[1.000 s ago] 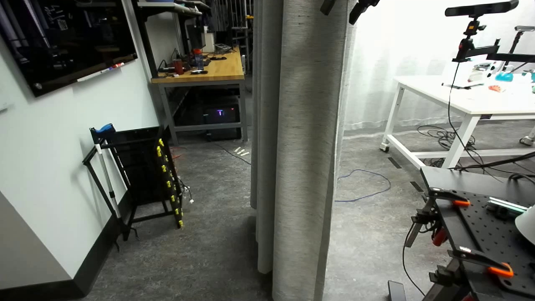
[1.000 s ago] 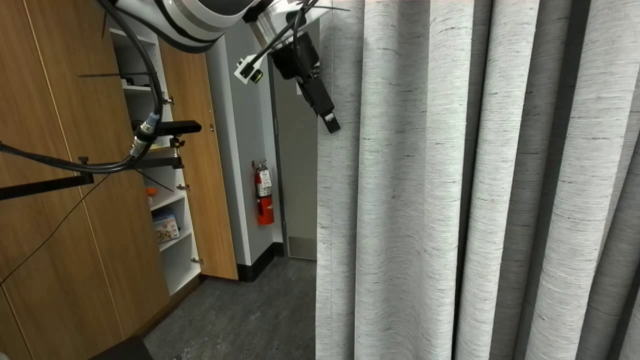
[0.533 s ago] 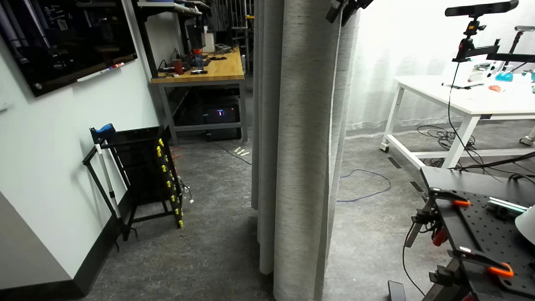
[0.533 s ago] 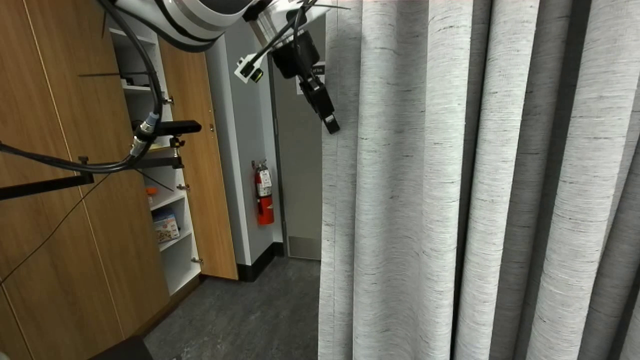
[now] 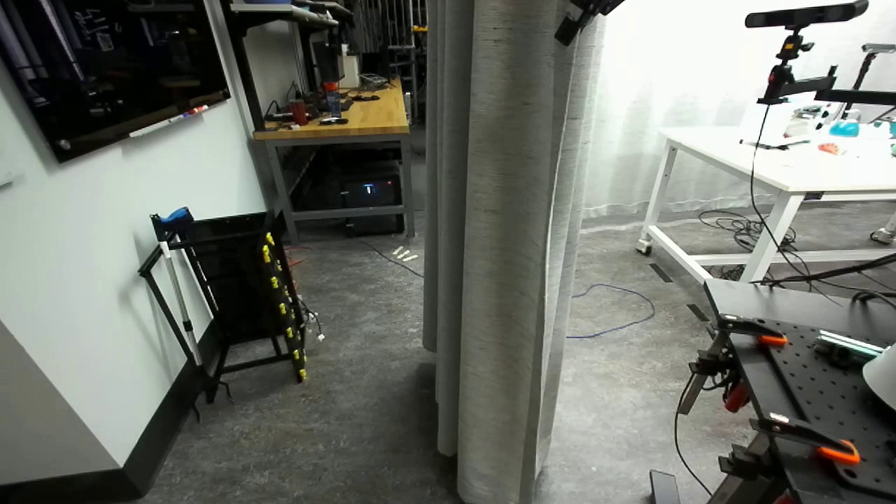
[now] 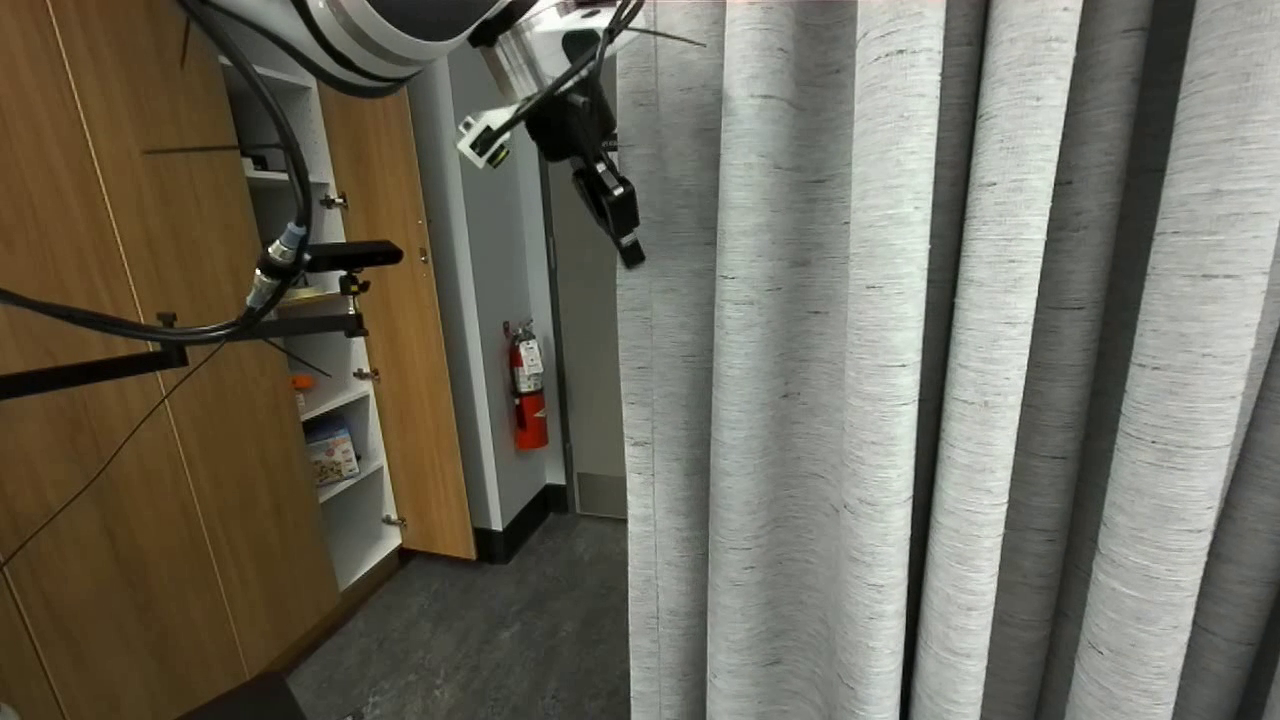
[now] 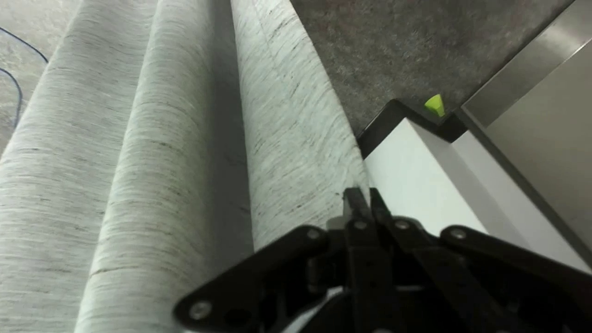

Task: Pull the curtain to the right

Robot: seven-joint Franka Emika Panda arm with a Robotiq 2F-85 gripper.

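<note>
The light grey pleated curtain (image 6: 800,400) hangs down to the floor in both exterior views, and its folds (image 5: 497,245) stand near the middle of an exterior view. In the wrist view its free edge (image 7: 296,115) runs in between the fingertips of my gripper (image 7: 365,190). The jaws are closed together on that edge, pinching the fabric. Seen from outside, the black gripper (image 6: 630,255) points down at the curtain's left border, high up. Only the finger ends of the gripper (image 5: 565,36) show at the top of an exterior view.
A dark table (image 5: 805,392) with orange-tipped clamps and a white table (image 5: 784,168) stand beside the curtain. A blue cable (image 5: 630,325) lies on the floor. A camera bar (image 6: 350,255) on a mount and an open cabinet door (image 6: 400,320) are near the arm.
The fingers have closed on the curtain's edge. In an exterior view the gripper has since shifted left, and the upper edge of the curtain has moved left with it.
</note>
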